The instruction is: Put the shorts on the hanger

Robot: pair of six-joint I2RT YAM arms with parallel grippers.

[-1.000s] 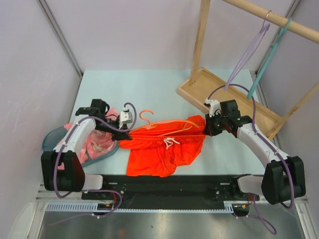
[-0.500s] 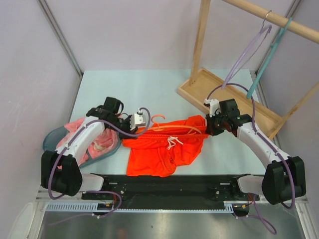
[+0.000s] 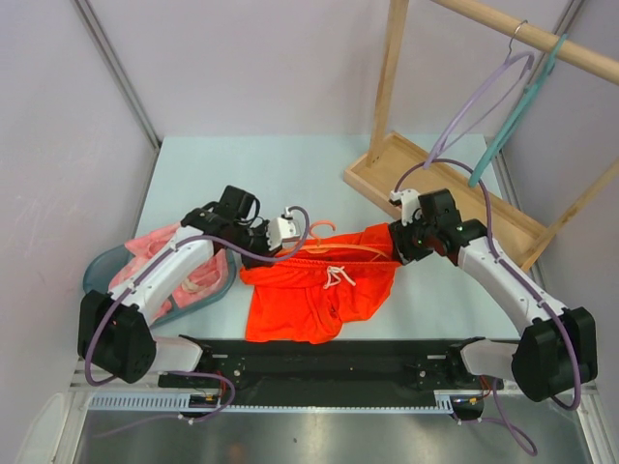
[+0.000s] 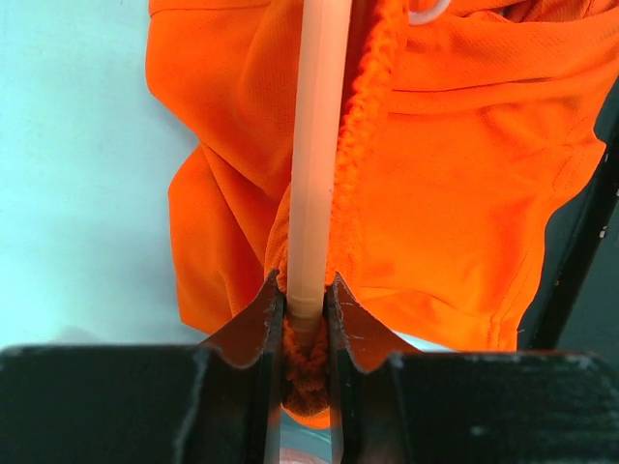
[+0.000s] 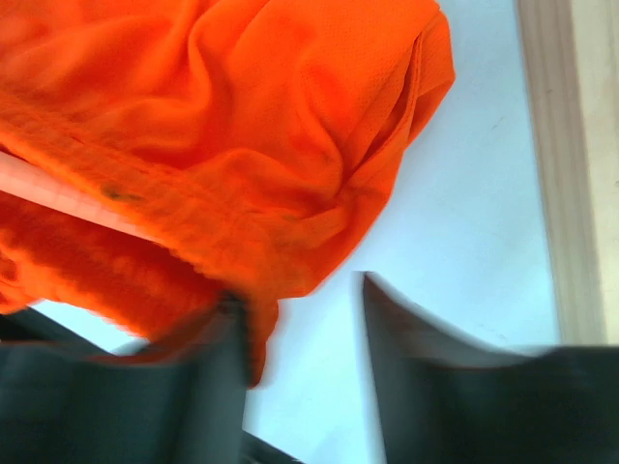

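Left jaws, seen from above, sit at the left end of the waistband of the shorts (image 3: 324,290), right by the left end of the hanger (image 3: 317,230); my right jaws are at the waistband's other end. The shorts lie spread on the desk (image 3: 290,174) between my two arms, white drawstring (image 3: 336,277) in the middle, legs toward the black rail (image 3: 319,358) at my bases. Under my left arm a grey-blue basin (image 3: 97,275) holds a pale pink garment (image 3: 160,246). Just behind my right wrist stands a wooden rack (image 3: 387,169) with its base on the desk, and a lilac hanger (image 3: 474,106) and a teal hanger (image 3: 513,116) hang from its rail. Pale lilac walls close in the light blue-green desk.

From my left wrist, the left jaws are narrow, pinched on the hanger's (image 4: 314,145) pale bar, with the gathered waistband bunched beside and beneath it between the tips. Orange fabric fills the view beyond, bare desk to one side, the black rail to the other.

From my right wrist, blurred, the right jaws stand apart with bare desk (image 5: 464,213) showing between them. A corner of the shorts (image 5: 222,116) drapes against one finger, unclamped. The rack's wooden base (image 5: 571,164) runs along the edge.
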